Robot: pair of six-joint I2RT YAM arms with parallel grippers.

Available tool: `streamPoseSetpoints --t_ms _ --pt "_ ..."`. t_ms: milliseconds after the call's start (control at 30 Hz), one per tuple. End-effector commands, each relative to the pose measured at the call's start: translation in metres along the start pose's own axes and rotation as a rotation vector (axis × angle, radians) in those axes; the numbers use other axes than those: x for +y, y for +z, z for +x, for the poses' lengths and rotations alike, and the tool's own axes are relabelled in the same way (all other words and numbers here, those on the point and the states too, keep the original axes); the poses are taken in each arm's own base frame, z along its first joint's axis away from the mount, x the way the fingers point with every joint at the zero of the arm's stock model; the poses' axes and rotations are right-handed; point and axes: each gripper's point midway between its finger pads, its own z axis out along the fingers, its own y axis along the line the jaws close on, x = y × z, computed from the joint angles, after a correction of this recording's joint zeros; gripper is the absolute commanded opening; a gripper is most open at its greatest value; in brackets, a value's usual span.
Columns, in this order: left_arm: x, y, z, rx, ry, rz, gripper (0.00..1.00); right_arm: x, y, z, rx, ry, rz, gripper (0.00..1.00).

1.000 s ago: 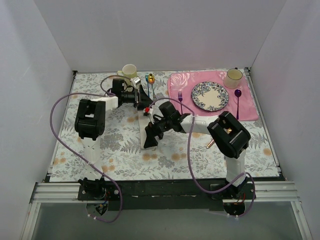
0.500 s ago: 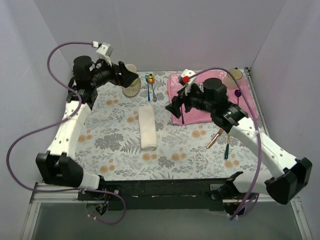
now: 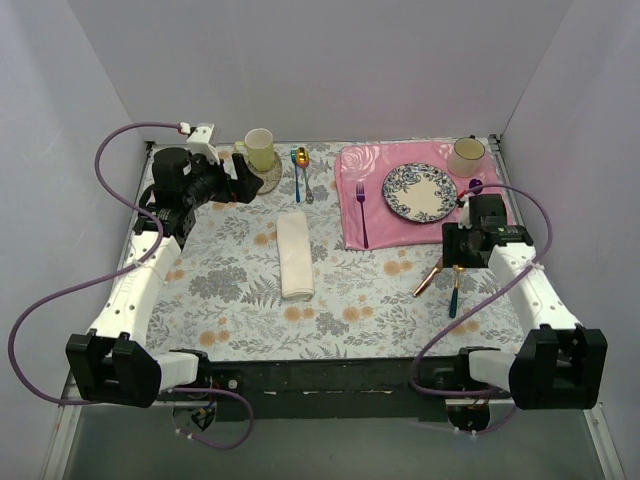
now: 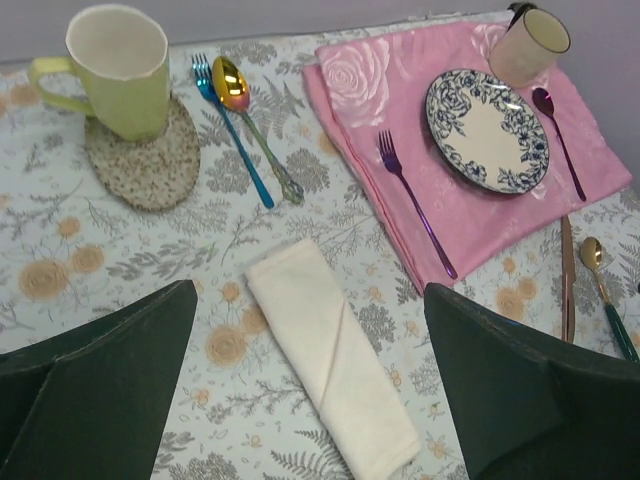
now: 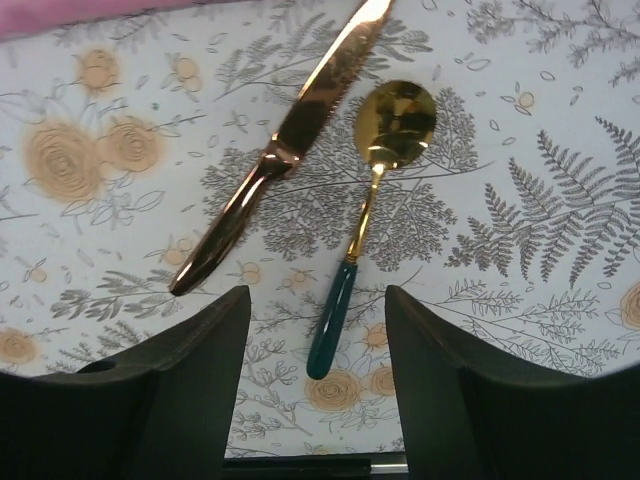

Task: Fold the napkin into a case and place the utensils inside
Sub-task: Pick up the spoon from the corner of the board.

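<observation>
Copper knife [image 5: 280, 150] and teal-handled spoon [image 5: 375, 190] lay off the near edge of the placemat [image 3: 395, 232]. We noted the right gripper [image 5: 315, 320] above them, spread and empty, with the spoon handle running between its jaws. The folded napkin [image 3: 294, 256] lay left of the placemat.

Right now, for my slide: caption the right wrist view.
Open jaws hover above the copper knife and teal-handled spoon.

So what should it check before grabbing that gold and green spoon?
1. Napkin folded into a strip: ok.
2. Napkin has an open pocket: cannot tell.
3. Spoon and knife lie apart, not crossed: ok.
4. Right gripper open, above the spoon's handle: ok.
5. Left gripper open and empty: ok.
6. Spoon and knife inside the napkin: not ok.
</observation>
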Motion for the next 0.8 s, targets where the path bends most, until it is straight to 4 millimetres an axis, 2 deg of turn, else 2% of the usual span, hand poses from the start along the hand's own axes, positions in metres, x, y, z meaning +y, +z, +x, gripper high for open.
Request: streamPoseSetpoints --t_ms 0,33,100,200,400,500,767 --pt "-0.001 -0.003 0.000 -0.007 -0.029 -0.012 0.98 -0.020 0.017 0.012 0.124 0.120 -0.002 0.59" --pt "0.000 -0.002 0.001 -0.005 -0.031 -0.012 0.98 -0.027 0.021 0.012 0.137 0.129 0.011 0.55" --pt "0.002 0.000 0.006 0.005 -0.039 -0.017 0.98 -0.041 0.031 0.022 0.190 0.112 0.071 0.54" --pt "0.004 0.002 0.010 0.011 -0.043 -0.023 0.98 -0.047 0.042 0.040 0.258 0.130 0.079 0.53" --pt "0.008 0.007 0.020 0.032 -0.059 -0.027 0.98 -0.039 0.058 0.049 0.299 0.140 0.028 0.51" --pt "0.010 0.009 0.022 0.039 -0.063 -0.036 0.98 -0.038 0.066 0.062 0.344 0.141 0.030 0.50" --pt "0.016 0.012 0.022 0.074 -0.076 -0.068 0.98 -0.034 0.081 0.081 0.412 0.124 -0.004 0.38"
